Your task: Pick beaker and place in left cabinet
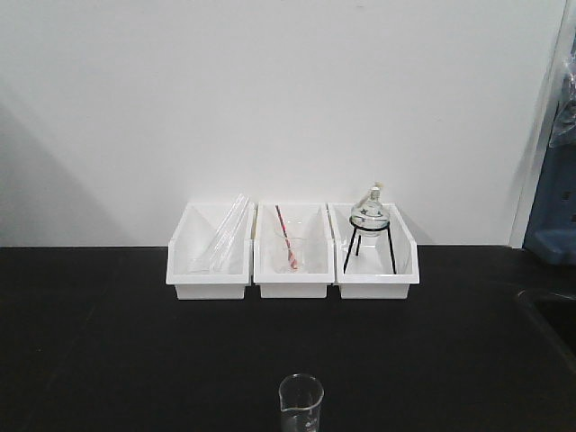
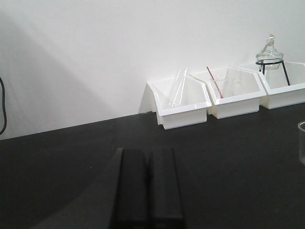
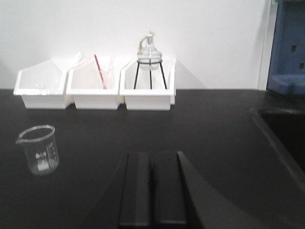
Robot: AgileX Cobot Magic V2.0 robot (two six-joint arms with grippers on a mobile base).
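My left gripper [image 2: 145,191] and right gripper [image 3: 152,191] have their flat matte-black jaws closed on nothing, the clear cylindrical glass beaker [image 3: 40,150] stands upright on the black tabletop [image 3: 214,124] ahead-left of my right gripper, and three white plastic bins [image 1: 291,288] line the far wall [image 1: 288,90].

Two tools, both closed.
Left tool [image 2: 147,157] and right tool [image 3: 152,160] point forward, dark fingers pressed flat together.
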